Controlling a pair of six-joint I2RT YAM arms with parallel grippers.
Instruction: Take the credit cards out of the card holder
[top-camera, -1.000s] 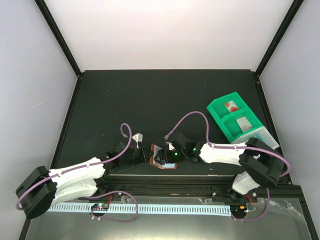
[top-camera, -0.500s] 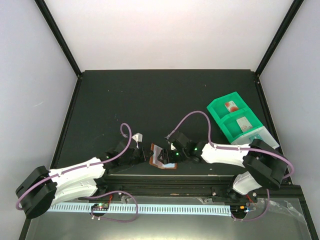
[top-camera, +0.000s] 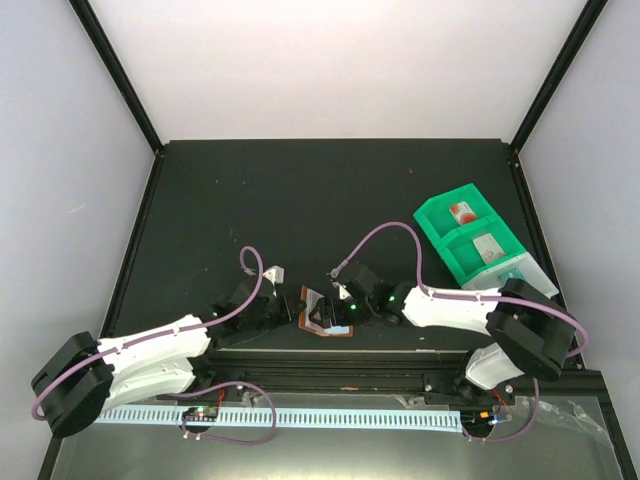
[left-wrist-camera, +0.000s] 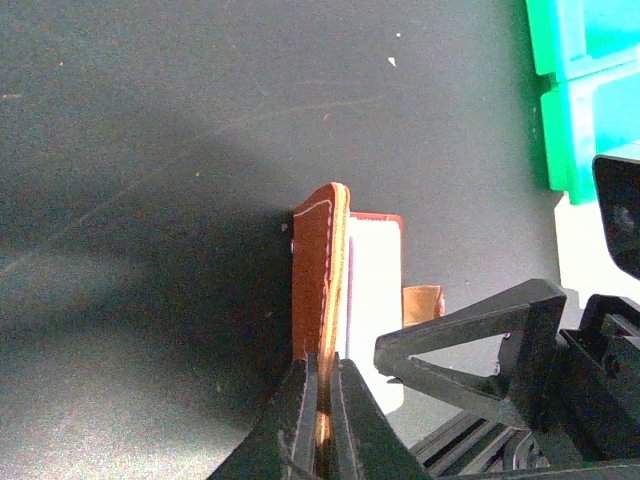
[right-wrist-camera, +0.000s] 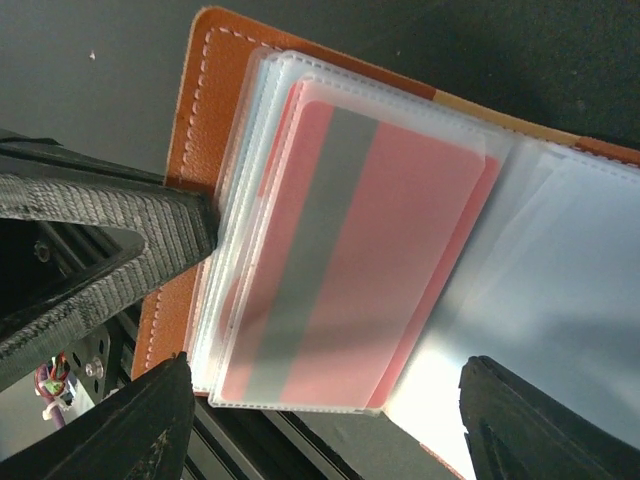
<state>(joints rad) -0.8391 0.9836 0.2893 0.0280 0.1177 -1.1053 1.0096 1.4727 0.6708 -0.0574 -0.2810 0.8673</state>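
The brown leather card holder (top-camera: 322, 316) lies open near the table's front edge, between my two grippers. My left gripper (top-camera: 287, 308) is shut on the holder's left flap (left-wrist-camera: 318, 270), which stands on edge; the jaws (left-wrist-camera: 322, 375) pinch its rim. My right gripper (top-camera: 342, 304) is open just over the pale plastic sleeves (right-wrist-camera: 560, 260), one finger on each side (right-wrist-camera: 325, 368). A pink card with a grey stripe (right-wrist-camera: 350, 260) sits inside the top sleeve. Two credit cards lie in the green tray: one white with a red mark (top-camera: 461, 212), one greyish-white (top-camera: 489, 249).
The green compartmented tray (top-camera: 440, 220) stands at the right, with a pale sheet (top-camera: 535, 272) under its near end; it also shows in the left wrist view (left-wrist-camera: 580, 100). A small white scrap (top-camera: 273, 272) lies behind the left gripper. The front rail (top-camera: 330, 350) runs just in front of the holder.
My right gripper has shifted slightly left over the open holder. The left gripper keeps its hold on the flap and has barely moved.
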